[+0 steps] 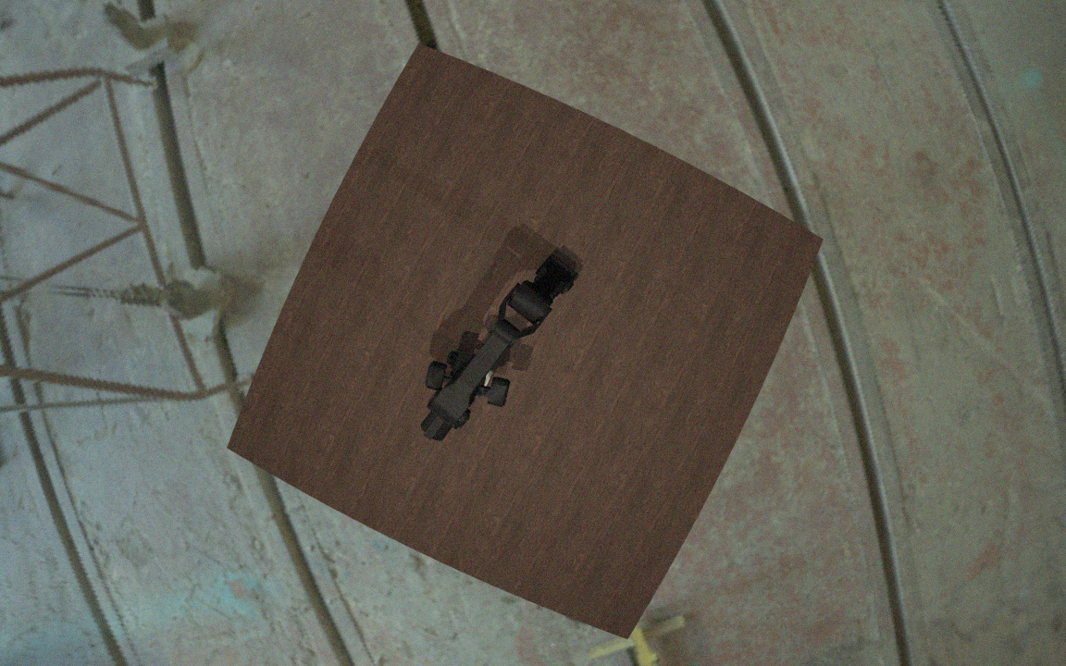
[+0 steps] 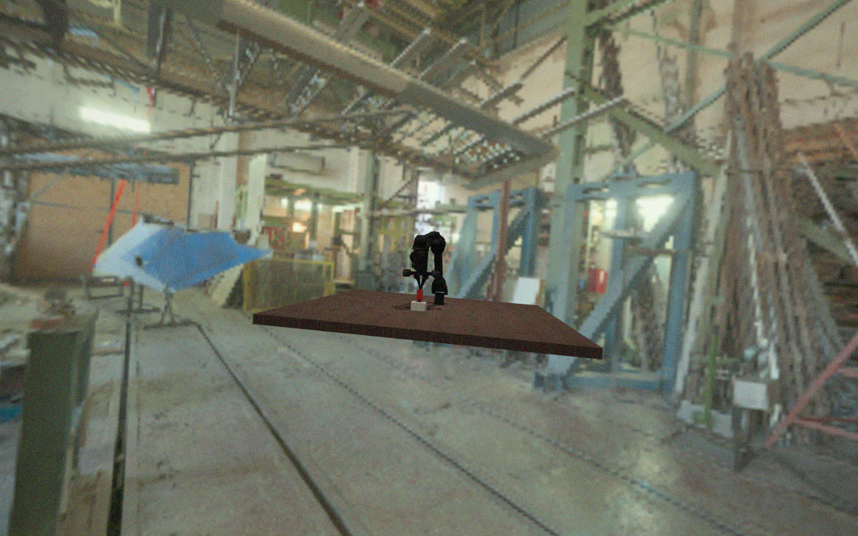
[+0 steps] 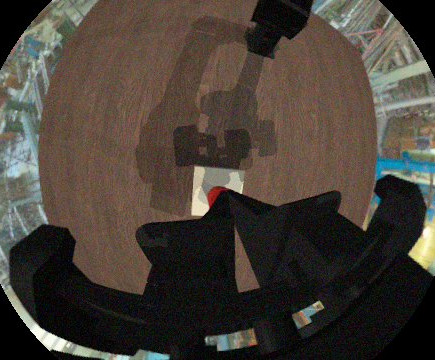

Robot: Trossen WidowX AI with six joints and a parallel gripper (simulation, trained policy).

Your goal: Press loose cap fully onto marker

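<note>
Marker red (image 2: 419, 294) (image 3: 216, 195) stands upright in the pale block (image 2: 418, 306) (image 3: 218, 176), pressed-together fingers (image 2: 420, 286) above.

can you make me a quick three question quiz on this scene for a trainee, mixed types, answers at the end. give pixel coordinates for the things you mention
1. True or false: the pincer (image 2: 420, 287) (image 3: 225, 194) is shut, with nothing between its fingers.
2. Multiple choice: what color is the holder block (image 2: 418, 306) (image 3: 200, 186)?
A) blue
B) off-white
C) green
3. Fill in the blank: in the exterior view, the upright piece (image 2: 419, 295) between the block and the pincer is colored ____.

Key: 1. true; 2. B; 3. red
</note>
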